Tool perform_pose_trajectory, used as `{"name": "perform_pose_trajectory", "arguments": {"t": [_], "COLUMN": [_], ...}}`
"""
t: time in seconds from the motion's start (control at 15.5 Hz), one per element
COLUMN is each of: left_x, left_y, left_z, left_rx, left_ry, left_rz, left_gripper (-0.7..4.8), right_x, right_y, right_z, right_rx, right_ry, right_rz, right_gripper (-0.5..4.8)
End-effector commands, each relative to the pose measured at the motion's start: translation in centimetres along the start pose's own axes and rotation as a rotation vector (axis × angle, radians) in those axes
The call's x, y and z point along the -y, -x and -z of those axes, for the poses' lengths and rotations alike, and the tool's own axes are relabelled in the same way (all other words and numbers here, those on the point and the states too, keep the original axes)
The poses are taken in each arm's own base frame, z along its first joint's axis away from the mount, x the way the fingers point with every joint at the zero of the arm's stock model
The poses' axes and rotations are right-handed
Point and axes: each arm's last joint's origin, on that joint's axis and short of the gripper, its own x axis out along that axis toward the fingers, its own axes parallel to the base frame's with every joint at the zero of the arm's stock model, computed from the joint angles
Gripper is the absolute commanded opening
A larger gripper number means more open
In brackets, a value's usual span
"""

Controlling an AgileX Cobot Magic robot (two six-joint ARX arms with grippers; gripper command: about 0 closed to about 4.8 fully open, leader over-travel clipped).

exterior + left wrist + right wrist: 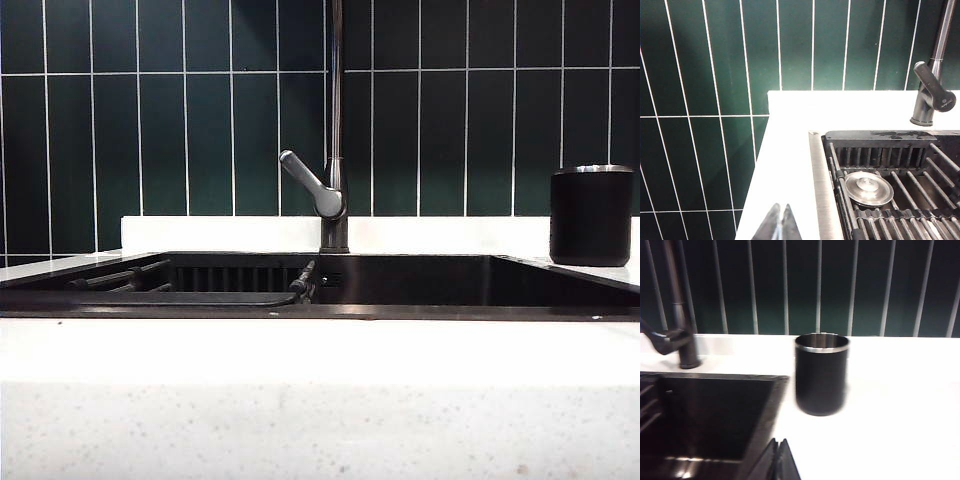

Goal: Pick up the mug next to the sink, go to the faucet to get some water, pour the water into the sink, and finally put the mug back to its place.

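Observation:
The black mug (591, 215) with a silver rim stands upright on the white counter to the right of the sink (420, 285); it also shows as the mug (821, 373) in the right wrist view. The dark faucet (335, 130) rises behind the basin, its grey lever angled to the left. My right gripper (779, 442) is shut and empty, hanging back from the mug near the sink's right edge (767, 415). My left gripper (781, 207) is shut and empty over the counter left of the sink (817, 180). Neither gripper shows in the exterior view.
A dark rack (900, 200) lies in the basin with a round metal drain cover (869, 187) on it. Green tiled wall (200, 120) stands close behind the counter's low white back ledge (220, 233). The white speckled front counter (320, 400) fills the foreground.

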Motion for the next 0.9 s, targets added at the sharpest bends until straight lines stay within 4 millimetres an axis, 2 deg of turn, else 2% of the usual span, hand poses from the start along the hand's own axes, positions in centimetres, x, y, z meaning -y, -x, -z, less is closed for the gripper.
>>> {"name": "perform_pose_trajectory", "arguments": {"t": [0.06,0.9], "left_x": [-0.01,-0.01], "left_y": [0.00,0.00], "left_z": [-0.23,-0.23], "left_rx": [0.014,0.014], "left_ry": [0.004,0.004], "left_rz": [0.000,0.000], "left_gripper": [-0.06,-0.06], "right_x": [0.52,0.56], "right_y": [0.02,0.02], "right_z": [0.00,0.01], "right_rx": [0.014,0.014], "right_ry": [0.007,0.008], "right_rz": [0.052,0.056], "right_gripper": [-0.05,-0.05]}}
